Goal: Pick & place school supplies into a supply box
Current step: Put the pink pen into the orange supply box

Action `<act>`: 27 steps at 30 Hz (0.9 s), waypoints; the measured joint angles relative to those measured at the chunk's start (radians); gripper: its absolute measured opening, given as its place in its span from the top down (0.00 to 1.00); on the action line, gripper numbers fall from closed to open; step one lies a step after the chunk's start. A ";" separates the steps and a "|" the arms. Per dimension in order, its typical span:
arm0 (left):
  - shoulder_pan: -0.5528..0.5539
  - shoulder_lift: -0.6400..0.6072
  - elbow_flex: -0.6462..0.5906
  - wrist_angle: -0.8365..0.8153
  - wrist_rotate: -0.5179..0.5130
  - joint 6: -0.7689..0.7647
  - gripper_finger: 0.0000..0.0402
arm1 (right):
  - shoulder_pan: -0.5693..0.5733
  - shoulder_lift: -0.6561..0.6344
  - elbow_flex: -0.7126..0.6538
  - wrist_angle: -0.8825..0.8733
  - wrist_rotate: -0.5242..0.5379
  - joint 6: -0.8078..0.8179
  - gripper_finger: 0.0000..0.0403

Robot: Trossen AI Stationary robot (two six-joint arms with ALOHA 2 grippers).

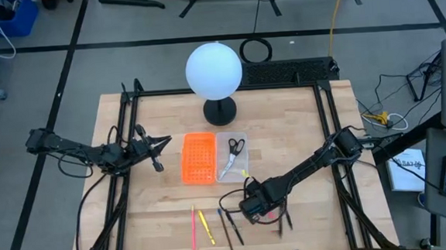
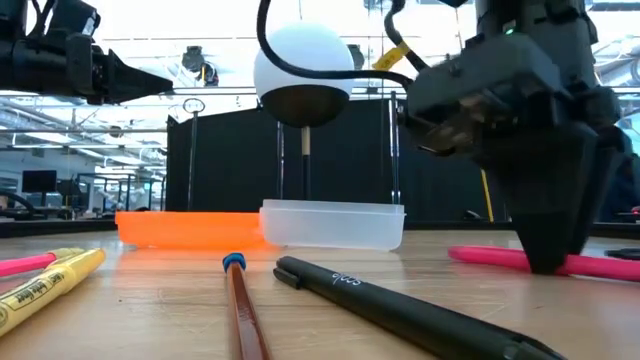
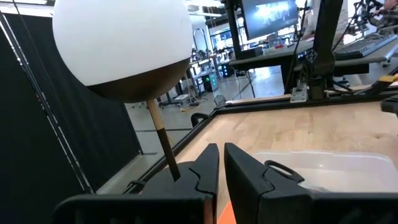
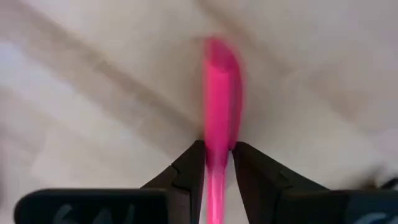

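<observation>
Table: pale wood top [image 1: 286, 148] in a black frame, workshop floor around it.
Lamp: white globe [image 1: 213, 70] on a dark stand at the table's far edge, behind the trays.
Right arm: reaches in from the right; right gripper [image 4: 217, 163] is down at the table near the front, its fingers still partly open on both sides of a pink pen [image 4: 221, 93] that lies on the wood.
Left arm: waits raised at the left side; left gripper [image 3: 221, 163] has its fingers nearly together, nothing between them.
Orange tray: perforated [image 1: 198, 157], mid-table, just beside the clear one.
Supply box: clear tray [image 1: 233, 157] holding scissors [image 1: 233, 155] and something yellow.
Loose supplies: pink pencil [image 1: 193, 228], yellow marker [image 1: 205, 227], brown pencil [image 2: 243, 310] and black pen [image 2: 400, 310] lie near the front edge.
</observation>
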 joint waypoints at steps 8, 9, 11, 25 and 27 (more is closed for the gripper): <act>0.000 0.000 0.000 0.001 0.000 0.001 0.91 | -0.021 0.000 -0.001 0.024 0.138 -0.113 0.80; 0.000 0.000 0.000 0.001 0.000 0.002 0.91 | -0.022 0.000 -0.001 0.042 0.149 -0.121 0.80; 0.000 0.000 0.000 0.001 0.000 0.010 0.91 | -0.024 0.000 -0.003 0.076 0.157 -0.146 0.80; 0.000 0.000 0.000 0.002 0.000 0.022 0.91 | -0.026 -0.025 -0.121 0.258 0.123 -0.027 0.93; 0.000 0.000 0.000 0.002 0.001 0.024 0.91 | -0.029 -0.037 -0.125 0.280 0.117 -0.027 0.93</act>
